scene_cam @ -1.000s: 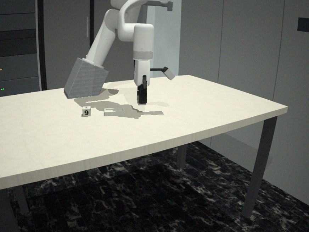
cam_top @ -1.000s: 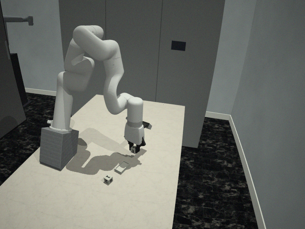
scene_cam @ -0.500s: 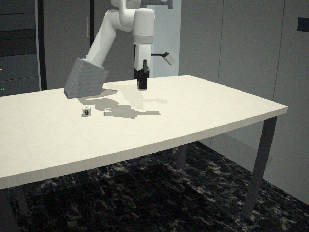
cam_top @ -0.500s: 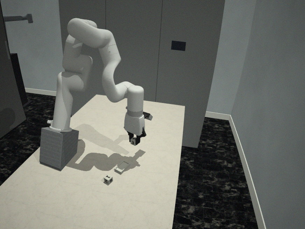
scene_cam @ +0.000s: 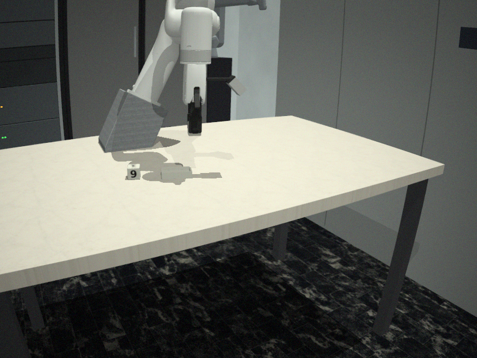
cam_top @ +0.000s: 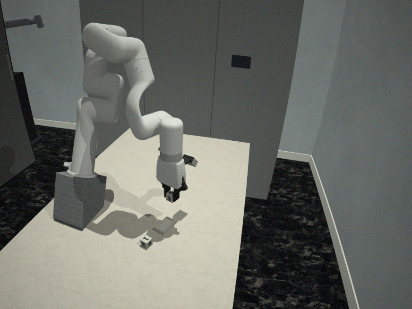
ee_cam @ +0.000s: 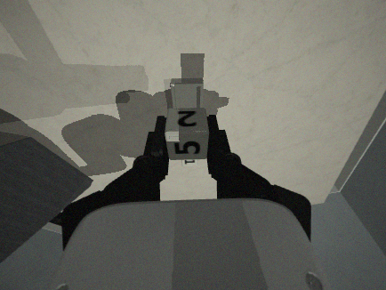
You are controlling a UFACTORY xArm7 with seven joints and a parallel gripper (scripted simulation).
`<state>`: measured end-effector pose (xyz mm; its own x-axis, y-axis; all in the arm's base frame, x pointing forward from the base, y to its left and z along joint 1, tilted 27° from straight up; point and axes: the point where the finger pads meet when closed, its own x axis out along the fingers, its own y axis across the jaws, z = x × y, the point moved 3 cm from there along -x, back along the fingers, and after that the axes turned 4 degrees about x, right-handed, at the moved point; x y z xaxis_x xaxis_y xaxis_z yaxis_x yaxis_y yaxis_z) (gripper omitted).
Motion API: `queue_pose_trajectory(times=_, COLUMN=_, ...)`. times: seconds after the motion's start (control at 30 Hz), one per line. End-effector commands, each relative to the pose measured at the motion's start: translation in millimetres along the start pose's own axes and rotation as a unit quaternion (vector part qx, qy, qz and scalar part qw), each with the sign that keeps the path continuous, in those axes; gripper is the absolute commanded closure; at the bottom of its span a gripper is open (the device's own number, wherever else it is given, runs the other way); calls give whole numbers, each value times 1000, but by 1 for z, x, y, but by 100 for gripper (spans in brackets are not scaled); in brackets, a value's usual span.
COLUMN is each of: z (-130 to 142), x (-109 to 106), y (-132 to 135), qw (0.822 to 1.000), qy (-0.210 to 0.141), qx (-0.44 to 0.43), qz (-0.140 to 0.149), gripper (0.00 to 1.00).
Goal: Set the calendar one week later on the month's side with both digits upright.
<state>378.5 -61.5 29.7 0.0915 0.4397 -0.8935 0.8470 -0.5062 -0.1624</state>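
The held cube (cam_top: 169, 197) (scene_cam: 195, 133) (ee_cam: 187, 133) is gripped above the table (cam_top: 196, 259) (scene_cam: 250, 184) (ee_cam: 276, 67), outside the tray (cam_top: 164, 225) (scene_cam: 175, 172) (ee_cam: 187, 94); the gripper (cam_top: 171, 195) (scene_cam: 195, 127) (ee_cam: 187, 128) is partly closed, its fingers set against opposite faces. The loose cube (cam_top: 145, 242) (scene_cam: 133, 172) (ee_cam: 189, 163) rests on the table near the tray; both cubes are thus out, and the tray lies flat; orientation, both placements, release and withdrawal are judged to be left. A 3 on the held cube is shown from the top, whereas 2 and 5 are shown at the wrist; a 9 is plainly read on the loose cube in the exterior view, where the held one is mostly hidden by the fingers; the month side cannot be made out.
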Motion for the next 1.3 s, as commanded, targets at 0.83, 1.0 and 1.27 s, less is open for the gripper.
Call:
queue_pose_trajectory(times=0.83, z=29, x=14, y=3, qw=1000, qy=3, qx=-3, qz=2, gripper=71)
queue_pose_trajectory(times=1.0, z=29, x=27, y=3, qw=1000, qy=3, qx=-3, qz=2, gripper=71)
queue_pose_trajectory(times=1.27, z=29, x=49, y=4, qw=1000, qy=3, qx=-3, qz=2, gripper=71)
